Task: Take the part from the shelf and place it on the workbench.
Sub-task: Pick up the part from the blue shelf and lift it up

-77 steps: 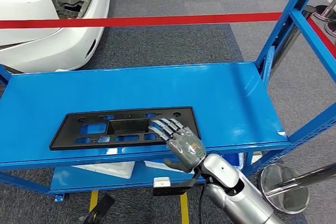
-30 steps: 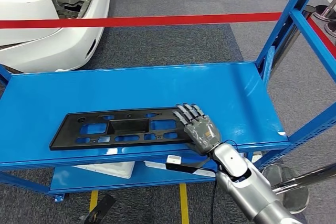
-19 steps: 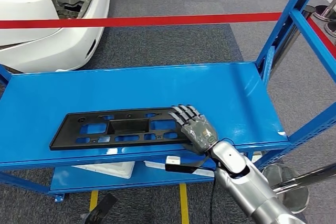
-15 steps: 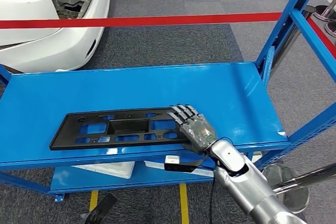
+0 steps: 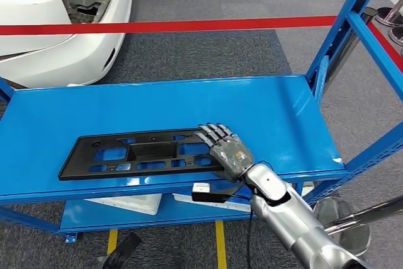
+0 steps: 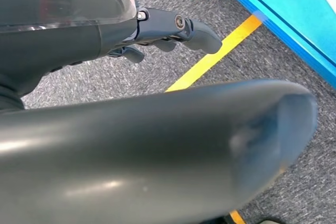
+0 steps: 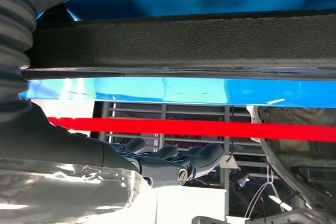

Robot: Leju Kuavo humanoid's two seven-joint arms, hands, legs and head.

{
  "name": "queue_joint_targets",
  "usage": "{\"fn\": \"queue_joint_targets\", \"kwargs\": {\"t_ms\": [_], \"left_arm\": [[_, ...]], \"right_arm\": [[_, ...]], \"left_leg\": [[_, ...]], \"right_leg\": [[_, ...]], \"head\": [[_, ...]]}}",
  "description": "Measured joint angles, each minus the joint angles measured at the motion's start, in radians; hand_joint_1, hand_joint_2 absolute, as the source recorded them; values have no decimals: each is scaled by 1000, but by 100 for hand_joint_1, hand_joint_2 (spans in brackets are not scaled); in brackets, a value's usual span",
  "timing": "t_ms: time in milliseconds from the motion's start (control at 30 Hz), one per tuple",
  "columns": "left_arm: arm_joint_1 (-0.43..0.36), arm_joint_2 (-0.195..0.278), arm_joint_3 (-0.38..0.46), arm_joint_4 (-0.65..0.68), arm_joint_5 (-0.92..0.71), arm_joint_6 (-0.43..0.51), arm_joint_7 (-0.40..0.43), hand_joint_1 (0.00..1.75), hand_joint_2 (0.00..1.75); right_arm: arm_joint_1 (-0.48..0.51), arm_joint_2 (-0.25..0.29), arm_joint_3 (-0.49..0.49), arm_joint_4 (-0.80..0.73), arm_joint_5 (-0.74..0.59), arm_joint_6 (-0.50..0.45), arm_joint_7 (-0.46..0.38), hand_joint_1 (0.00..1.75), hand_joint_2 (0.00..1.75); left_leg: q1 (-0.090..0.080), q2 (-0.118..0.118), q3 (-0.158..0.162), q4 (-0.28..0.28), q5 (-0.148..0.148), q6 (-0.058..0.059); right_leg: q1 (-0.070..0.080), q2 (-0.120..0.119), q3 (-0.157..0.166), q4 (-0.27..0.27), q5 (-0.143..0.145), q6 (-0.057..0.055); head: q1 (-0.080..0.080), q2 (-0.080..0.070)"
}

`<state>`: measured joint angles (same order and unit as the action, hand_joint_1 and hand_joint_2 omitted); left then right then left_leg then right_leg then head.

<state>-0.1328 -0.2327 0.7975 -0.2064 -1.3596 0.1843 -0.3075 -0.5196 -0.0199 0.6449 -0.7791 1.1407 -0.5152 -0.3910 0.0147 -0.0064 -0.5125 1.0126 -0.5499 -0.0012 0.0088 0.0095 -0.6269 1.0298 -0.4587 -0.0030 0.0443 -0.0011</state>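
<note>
With the right hand [image 5: 227, 150] laid spread over the plate [image 5: 142, 152] near the shelf's [image 5: 285, 111] front edge, slippage is risked.

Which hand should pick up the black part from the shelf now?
The right hand: it lies over the right end of the black part on the blue shelf. The left hand hangs low over the floor, away from the part.
</note>
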Motion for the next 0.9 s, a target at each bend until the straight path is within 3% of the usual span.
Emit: {"fn": "queue_joint_targets", "kwargs": {"t_ms": [433, 467, 567, 600, 900], "left_arm": [[-2, 0, -9, 0, 2, 1, 1, 0, 0], [-2, 0, -10, 0, 2, 1, 2, 0, 0], [-3, 0, -10, 0, 2, 2, 3, 0, 0], [-3, 0, -10, 0, 2, 2, 3, 0, 0], [-4, 0, -10, 0, 3, 2, 4, 0, 0]], "right_arm": [[-18, 12, 9, 55, 2, -43, 3, 5, 175], [-19, 12, 10, 58, 2, -44, 4, 39, 175], [-21, 13, 11, 66, 3, -47, 7, 165, 175], [-21, 13, 11, 70, 3, -48, 8, 175, 175], [-24, 13, 14, 95, 2, -57, 10, 175, 175]], "left_leg": [[0, 0, 6, 0, 0, 0], [0, 0, 6, 0, 0, 0], [0, 0, 6, 0, 0, 0], [0, 0, 6, 0, 0, 0], [0, 0, 6, 0, 0, 0]], "right_leg": [[0, 0, 6, 0, 0, 0], [0, 0, 6, 0, 0, 0], [0, 0, 6, 0, 0, 0], [0, 0, 7, 0, 0, 0], [0, 0, 6, 0, 0, 0]], "head": [[0, 0], [0, 0], [0, 0], [0, 0], [0, 0]]}}
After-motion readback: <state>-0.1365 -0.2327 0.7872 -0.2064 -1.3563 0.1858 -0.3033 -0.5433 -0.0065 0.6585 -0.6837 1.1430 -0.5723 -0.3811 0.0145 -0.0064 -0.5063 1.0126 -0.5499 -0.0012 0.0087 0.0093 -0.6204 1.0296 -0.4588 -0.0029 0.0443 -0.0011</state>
